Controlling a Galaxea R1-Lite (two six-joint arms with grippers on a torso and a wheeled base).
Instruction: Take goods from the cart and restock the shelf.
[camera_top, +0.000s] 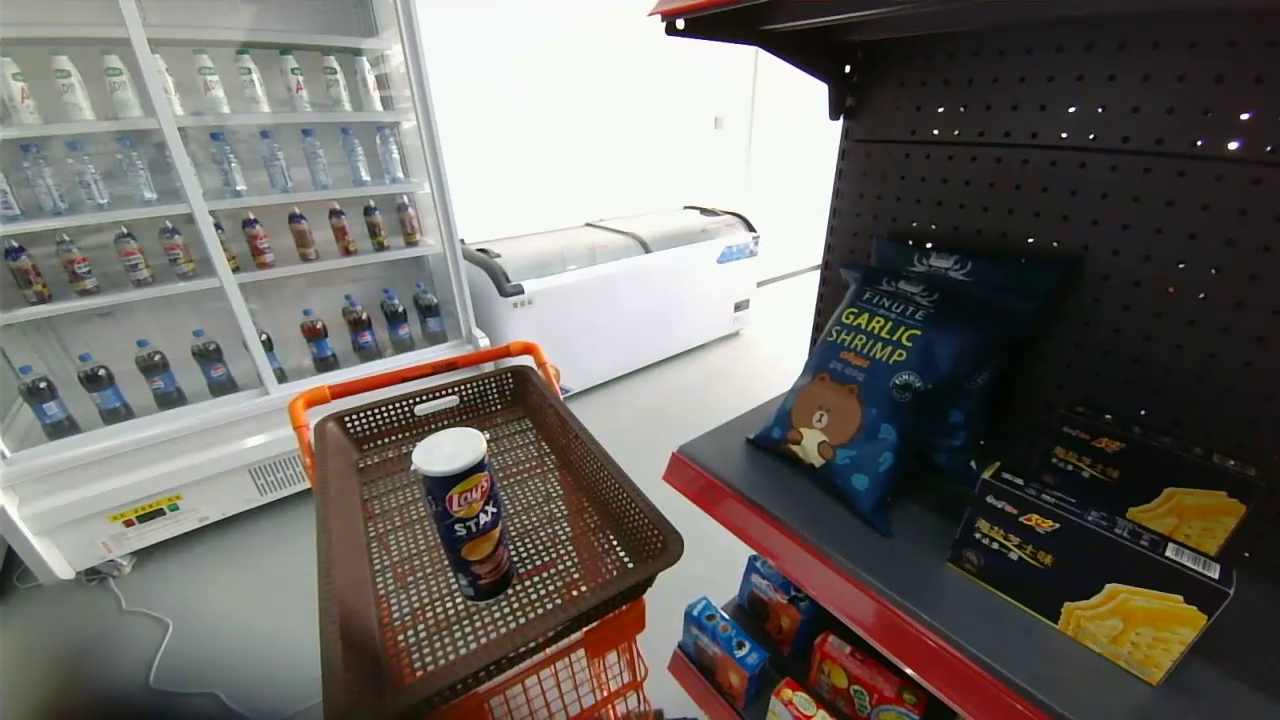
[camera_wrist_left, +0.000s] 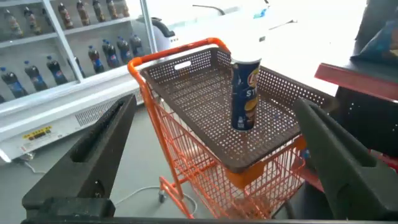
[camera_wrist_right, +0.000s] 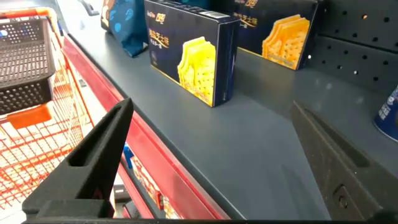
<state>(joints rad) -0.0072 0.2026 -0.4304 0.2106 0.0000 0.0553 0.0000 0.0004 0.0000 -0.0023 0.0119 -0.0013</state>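
Observation:
A dark blue chips can (camera_top: 465, 520) with a white lid stands upright in the brown basket (camera_top: 322, 500) on top of the orange cart (camera_top: 400, 378). The left wrist view has the can (camera_wrist_left: 244, 93) ahead of my left gripper (camera_wrist_left: 214, 106), which is open, empty and well short of the basket (camera_wrist_left: 186, 99). To the right is the shelf (camera_top: 900, 590), a dark board with a red front edge. It carries blue snack bags (camera_top: 870, 400) and dark cracker boxes (camera_top: 1080, 570). My right gripper (camera_wrist_right: 211, 109) hangs open and empty over a bare part of the shelf (camera_wrist_right: 249, 143), near a cracker box (camera_wrist_right: 193, 53).
A glass-door drinks cooler (camera_top: 200, 200) lines the left side, and a white chest freezer (camera_top: 610, 290) stands behind the cart. Small snack packs (camera_top: 780, 640) fill the lower shelf. Open grey floor (camera_top: 200, 600) lies between cart and cooler.

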